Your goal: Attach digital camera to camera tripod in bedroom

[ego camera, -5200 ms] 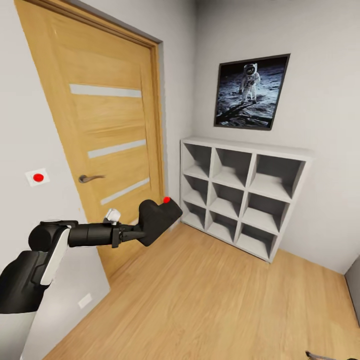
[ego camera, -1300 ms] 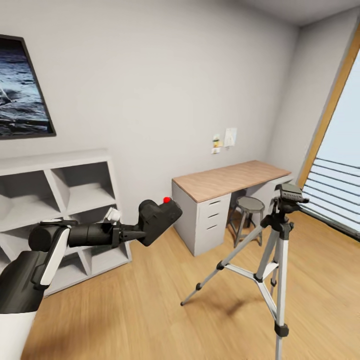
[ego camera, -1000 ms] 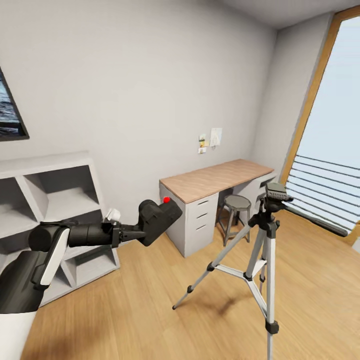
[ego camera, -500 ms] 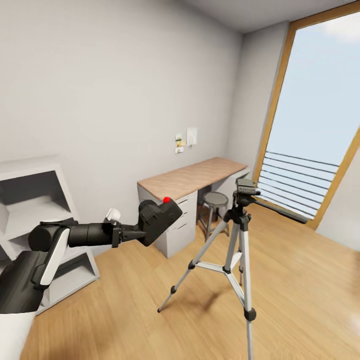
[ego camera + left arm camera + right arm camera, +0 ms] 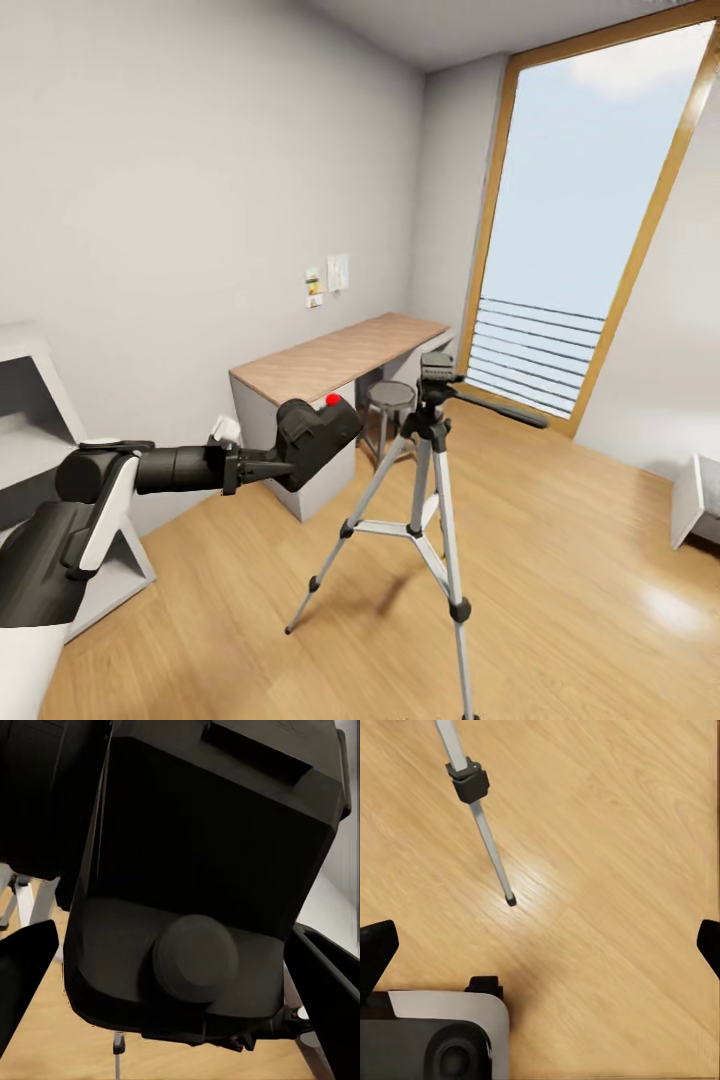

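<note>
The left gripper (image 5: 262, 464) is clamping the digital camera (image 5: 316, 441) and carrying it out in front at chest height, likely so it is reaching the mount ready to seat. Just beyond it, the camera tripod (image 5: 432, 480) is standing on the wood floor (image 5: 560, 560), head bare. The right gripper (image 5: 540, 945) is hanging wide open above the floor, near one tripod foot. Farther off, the desk (image 5: 335, 357) is sitting against the wall beside the window (image 5: 590, 230)

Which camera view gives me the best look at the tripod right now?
The head view: the camera tripod stands whole on the wood floor, with its black head, pan handle and spread legs. The right wrist view catches one leg and its foot; the left wrist view shows slivers of legs behind the digital camera.
</note>
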